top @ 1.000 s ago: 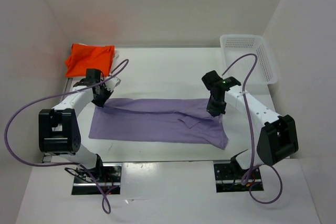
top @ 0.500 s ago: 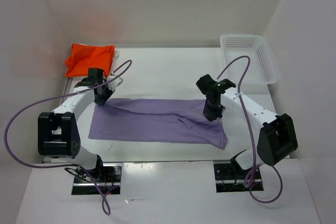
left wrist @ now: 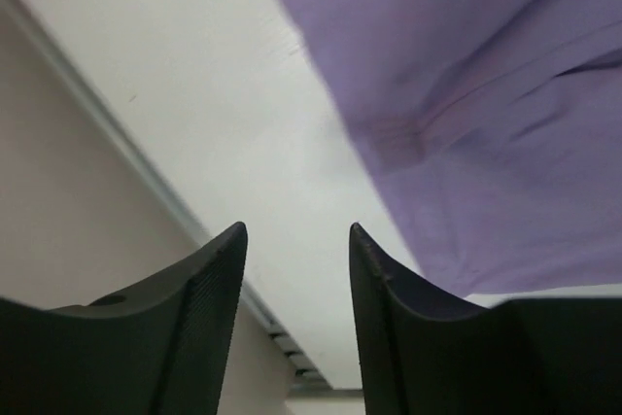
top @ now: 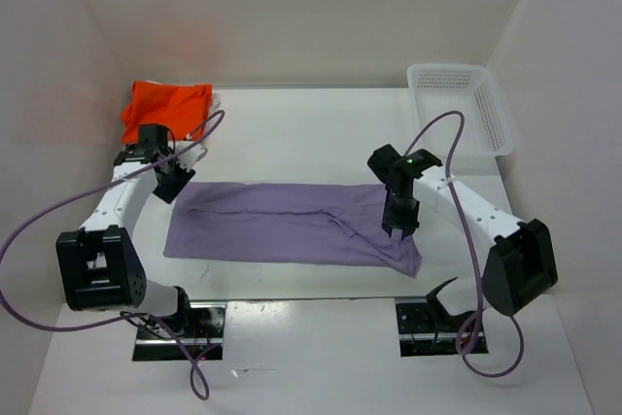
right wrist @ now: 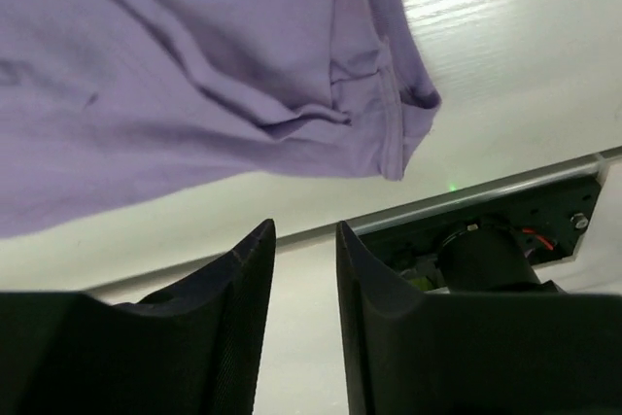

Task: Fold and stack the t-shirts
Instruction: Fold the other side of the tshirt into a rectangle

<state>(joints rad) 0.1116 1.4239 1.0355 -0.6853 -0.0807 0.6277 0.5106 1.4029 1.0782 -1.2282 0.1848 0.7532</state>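
Note:
The lavender purple t-shirt (top: 292, 222) lies flat as a long band across the middle of the table, folded lengthwise. My left gripper (top: 172, 186) hovers at its far left corner, open and holding nothing; in the left wrist view the left gripper (left wrist: 296, 240) is over bare table, with the purple shirt (left wrist: 476, 94) off to the right. My right gripper (top: 397, 231) is above the shirt's right end, open and empty. The right wrist view shows the right gripper (right wrist: 304, 235) past the purple hem (right wrist: 389, 133). The orange t-shirt (top: 165, 108) lies bunched at the back left corner.
A white perforated basket (top: 465, 109) stands at the back right. A pale sliver of cloth (top: 218, 101) peeks out beside the orange shirt. White walls close in the table on three sides. The arm bases (top: 442, 323) sit at the near edge.
Both grippers have opened and let go of the purple shirt, which has settled flat. The left gripper drew back to the left; the right gripper shifted slightly toward the near edge.

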